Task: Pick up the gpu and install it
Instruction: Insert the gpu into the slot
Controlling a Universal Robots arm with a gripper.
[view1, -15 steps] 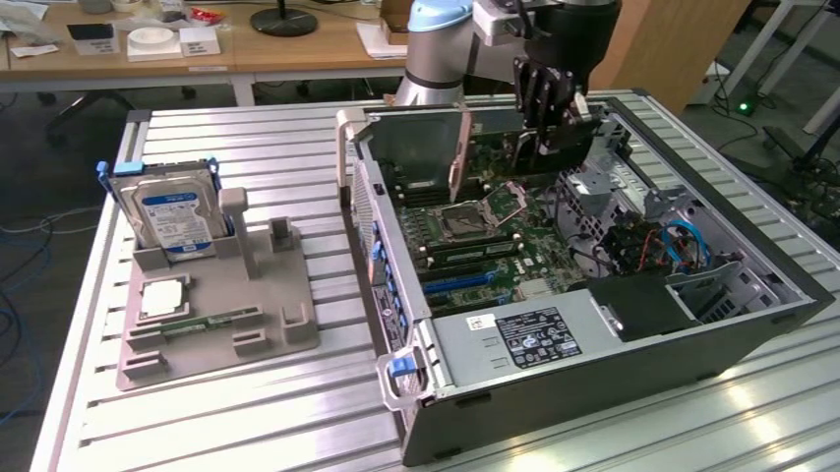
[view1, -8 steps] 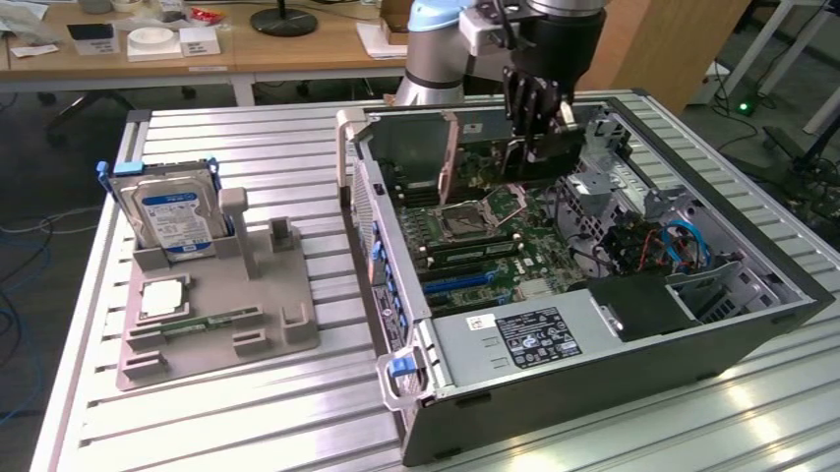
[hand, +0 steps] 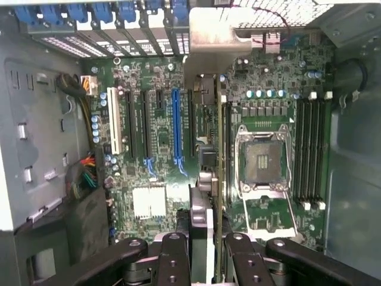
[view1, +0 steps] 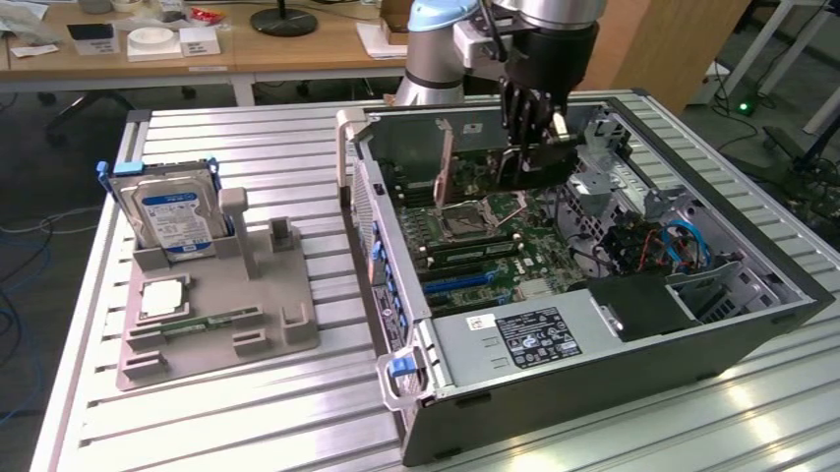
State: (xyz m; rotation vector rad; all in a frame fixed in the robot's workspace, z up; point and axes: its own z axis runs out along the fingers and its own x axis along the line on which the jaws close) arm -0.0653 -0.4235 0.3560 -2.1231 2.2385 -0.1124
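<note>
Computer case, one, lid off: its walls stand well apart from the card. Gpu, one, on edge over the motherboard, between one blue slot and one CPU socket; hard drive, one, outside in the grey holder. Gripper, one: jaws narrow, clamped on the gpu's upper edge.

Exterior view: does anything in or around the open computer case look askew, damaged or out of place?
Nothing stands out. The thin black expansion card is clamped on edge in the tool over the green motherboard; the square silver processor socket beside it stands open and empty.
</note>
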